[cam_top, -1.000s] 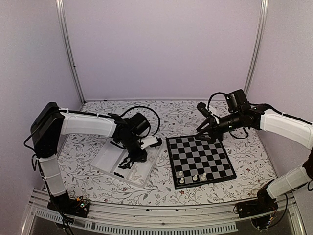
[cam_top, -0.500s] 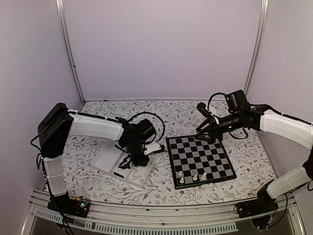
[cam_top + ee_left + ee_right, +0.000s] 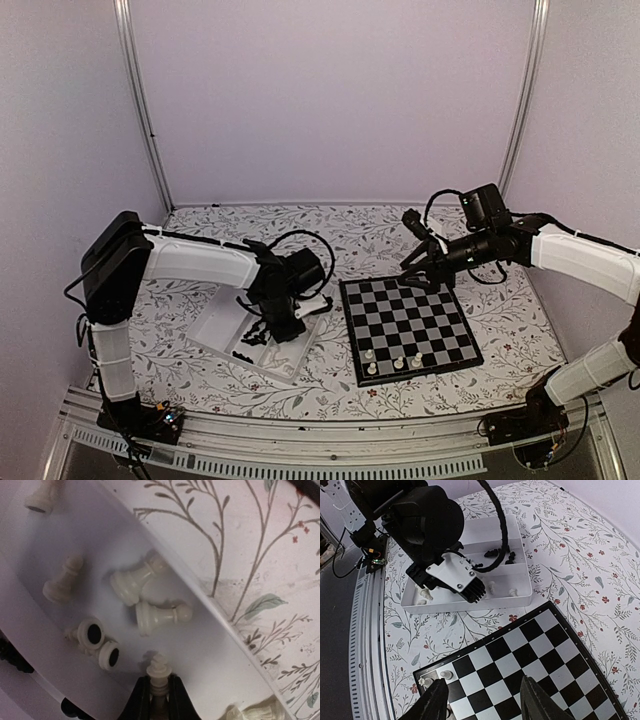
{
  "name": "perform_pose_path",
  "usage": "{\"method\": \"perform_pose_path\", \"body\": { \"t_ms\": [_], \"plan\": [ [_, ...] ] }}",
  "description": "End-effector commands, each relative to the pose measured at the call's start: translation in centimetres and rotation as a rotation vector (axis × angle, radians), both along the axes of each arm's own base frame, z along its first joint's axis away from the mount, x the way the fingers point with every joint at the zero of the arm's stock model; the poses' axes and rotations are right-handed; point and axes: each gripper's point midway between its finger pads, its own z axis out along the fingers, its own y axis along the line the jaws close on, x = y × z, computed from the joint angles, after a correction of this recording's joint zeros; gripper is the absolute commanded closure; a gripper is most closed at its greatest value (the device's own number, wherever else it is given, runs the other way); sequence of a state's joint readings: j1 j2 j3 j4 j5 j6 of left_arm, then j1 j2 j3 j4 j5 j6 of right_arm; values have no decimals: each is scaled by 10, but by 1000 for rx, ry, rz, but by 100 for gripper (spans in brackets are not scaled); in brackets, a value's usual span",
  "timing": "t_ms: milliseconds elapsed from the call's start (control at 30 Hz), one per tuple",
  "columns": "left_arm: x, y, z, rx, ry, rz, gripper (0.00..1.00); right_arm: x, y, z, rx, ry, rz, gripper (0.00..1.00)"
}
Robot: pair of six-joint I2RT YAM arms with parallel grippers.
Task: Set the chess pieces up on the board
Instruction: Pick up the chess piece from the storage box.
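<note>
Scene: two arms work over a floral-print worktop, with a clear tray lying just left of the board.
Left fingers: clenched on a crowned white piece, pinched along its stem low inside the tray's white-piece compartment.
Right fingers: parted and carrying nothing, hovering above the board's far edge, right of its middle.
Chess pieces: three white ones stand along the board's near row. The rest lie in the tray, with loose white pieces tipped over just ahead of the grip and black pieces in the neighbouring compartment.
Step in hand: by the look of it, getting a grip on the piece in the tray.
Doing it well: once the grip is sure, rise straight up until the base is above the tray wall, and only then swing right toward the board. The toppled neighbours lie near, so any sideways drag could scatter them. Keep the pinch firm and set the piece down upright in the middle of its square, beside those already standing. Let go only once the base sits flat.
Risk: the slim, smooth stem may pivot in the pinch.
</note>
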State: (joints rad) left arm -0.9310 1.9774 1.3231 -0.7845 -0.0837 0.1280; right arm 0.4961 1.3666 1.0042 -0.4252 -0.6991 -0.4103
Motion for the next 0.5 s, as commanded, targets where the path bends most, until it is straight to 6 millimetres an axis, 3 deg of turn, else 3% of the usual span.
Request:
{"method": "perform_pose_path", "body": {
  "t_ms": [0, 133, 267, 467],
  "plan": [
    [-24, 26, -21, 120, 95, 43, 99, 0, 3, 0, 16, 6, 23, 48],
    [-17, 3, 8, -26, 54, 51, 100, 3, 4, 3, 13, 7, 14, 49],
    [0, -24, 64, -234, -64, 54, 100, 14, 7, 21, 29, -6, -15, 49],
    [8, -64, 136, -575, -181, 27, 100, 26, 34, 54, 126, 182, 17, 51]
  ]
}}
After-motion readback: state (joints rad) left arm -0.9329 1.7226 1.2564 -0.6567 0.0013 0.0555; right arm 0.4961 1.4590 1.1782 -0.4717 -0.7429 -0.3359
